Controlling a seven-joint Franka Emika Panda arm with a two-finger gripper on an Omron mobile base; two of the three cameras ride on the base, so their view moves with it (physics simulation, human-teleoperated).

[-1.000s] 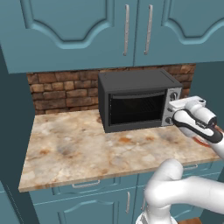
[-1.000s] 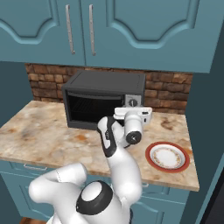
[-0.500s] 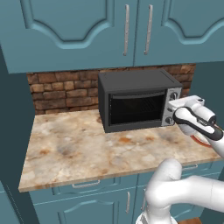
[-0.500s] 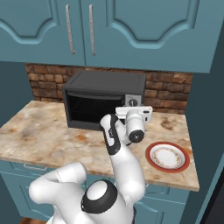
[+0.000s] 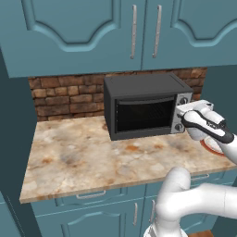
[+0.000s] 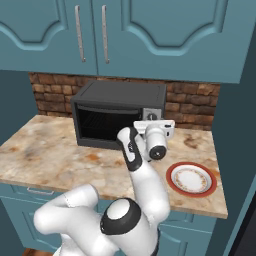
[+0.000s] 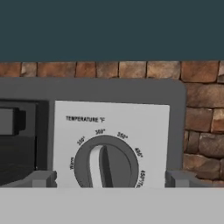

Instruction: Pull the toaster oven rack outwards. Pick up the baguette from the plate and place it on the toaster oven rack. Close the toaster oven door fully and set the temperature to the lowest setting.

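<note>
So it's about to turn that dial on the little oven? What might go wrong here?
The end effector is open, a finger on each side of the temperature knob. If it closes off-centre, it may slip rather than turn the knob. The dial marks sit close together, so it might stop short of the lowest setting, Warm. The plate lies beside the arm on the counter; a wide swing back might knock it.

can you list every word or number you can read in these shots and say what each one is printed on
"TEMPERATURE °F": heading on the silver control panel of the toaster oven, above the temperature knob.
"Warm", "250", "300", "350", "400", "450": small, blurred scale marks around that knob; readings are approximate.
Base views: the panel's marks are too small to read. The plate carries no text.
</note>
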